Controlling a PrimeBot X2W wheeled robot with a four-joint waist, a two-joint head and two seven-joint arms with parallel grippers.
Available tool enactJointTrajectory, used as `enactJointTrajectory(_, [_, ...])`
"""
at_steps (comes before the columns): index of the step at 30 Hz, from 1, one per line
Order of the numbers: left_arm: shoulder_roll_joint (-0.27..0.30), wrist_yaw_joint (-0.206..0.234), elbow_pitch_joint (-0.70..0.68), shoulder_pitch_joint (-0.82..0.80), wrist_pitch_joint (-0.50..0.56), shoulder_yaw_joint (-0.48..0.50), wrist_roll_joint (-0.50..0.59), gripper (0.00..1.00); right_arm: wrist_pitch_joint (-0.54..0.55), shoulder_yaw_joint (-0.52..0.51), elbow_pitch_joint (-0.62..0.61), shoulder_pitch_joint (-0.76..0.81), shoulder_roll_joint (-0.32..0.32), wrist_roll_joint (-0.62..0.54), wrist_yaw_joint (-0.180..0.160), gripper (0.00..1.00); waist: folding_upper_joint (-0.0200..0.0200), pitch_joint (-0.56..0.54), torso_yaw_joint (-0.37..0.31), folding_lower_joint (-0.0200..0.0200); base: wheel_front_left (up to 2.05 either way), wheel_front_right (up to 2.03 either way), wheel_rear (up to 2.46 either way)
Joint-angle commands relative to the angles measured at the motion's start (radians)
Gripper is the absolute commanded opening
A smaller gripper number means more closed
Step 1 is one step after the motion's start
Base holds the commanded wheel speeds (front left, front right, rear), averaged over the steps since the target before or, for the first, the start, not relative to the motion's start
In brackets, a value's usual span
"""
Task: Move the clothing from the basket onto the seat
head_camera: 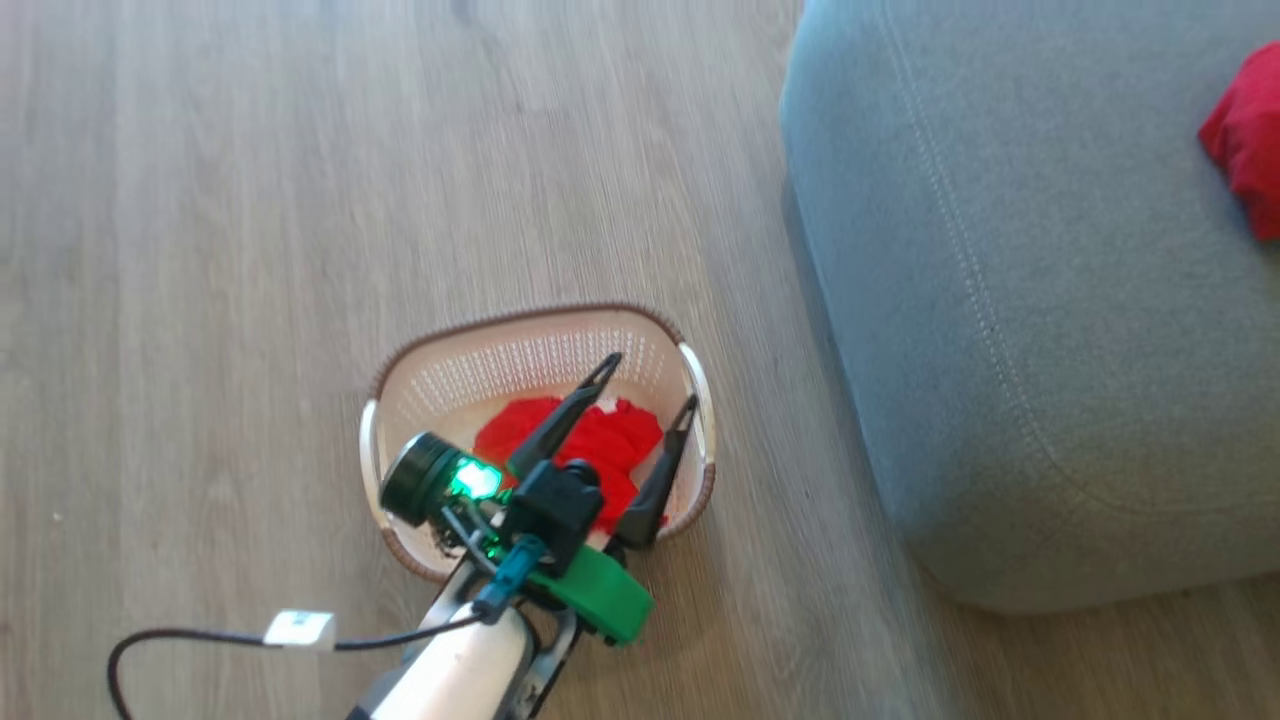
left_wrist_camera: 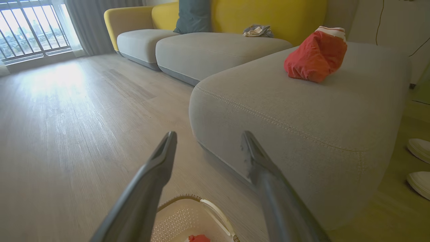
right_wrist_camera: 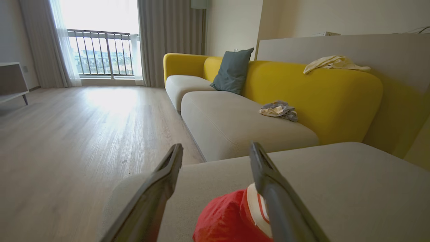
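While one red garment [head_camera: 590, 440] lies in basket [head_camera: 520, 350] | second garment [head_camera: 1245, 140] on seat [head_camera: 1000, 300] | left hand [head_camera: 651, 380], right hand [right_wrist_camera: 215, 147] apart

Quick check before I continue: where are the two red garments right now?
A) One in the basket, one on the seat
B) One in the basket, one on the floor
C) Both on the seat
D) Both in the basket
A: one red garment lies in the basket beneath the open jaws of the left gripper, and the striped red garment sits on the grey seat.
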Motion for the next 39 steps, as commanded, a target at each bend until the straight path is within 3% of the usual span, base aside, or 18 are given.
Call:
enactJointTrajectory(1, [-0.007,0.001,-0.040,-0.008,-0.005,0.041,-0.011,1.00,-0.009,0.018,-0.051,0.024,-0.021,0.006,0.000,1.00,0.0000,-0.029,0.012,0.0001,0.00,0.00,0.00])
enactJointTrajectory(10, [-0.010,0.016,-0.073,0.047,-0.005,0.121,-0.021,1.00,-0.009,0.103,-0.347,0.210,0.025,0.010,0.000,1.00,0.0000,-0.110,0.078,0.0001,0.00,0.00,0.00])
enactJointTrajectory(16, [-0.010,0.077,-0.087,0.083,-0.005,0.160,-0.044,1.00,-0.009,0.123,-0.472,0.326,0.095,-0.015,0.000,1.00,0.0000,-0.146,0.139,0.0001,0.00,0.00,0.00])
enactJointTrajectory(31, [-0.010,0.214,-0.102,0.171,-0.005,0.278,-0.054,1.00,-0.009,0.171,-0.544,0.549,0.307,-0.090,0.000,1.00,0.0000,-0.215,0.239,0.0001,0.00,0.00,0.00])
enactJointTrajectory(39, [-0.010,0.230,-0.111,0.205,-0.005,0.283,-0.050,1.00,-0.009,0.180,-0.541,0.641,0.377,-0.149,0.000,1.00,0.0000,-0.223,0.251,0.0001,0.00,0.00,0.00])
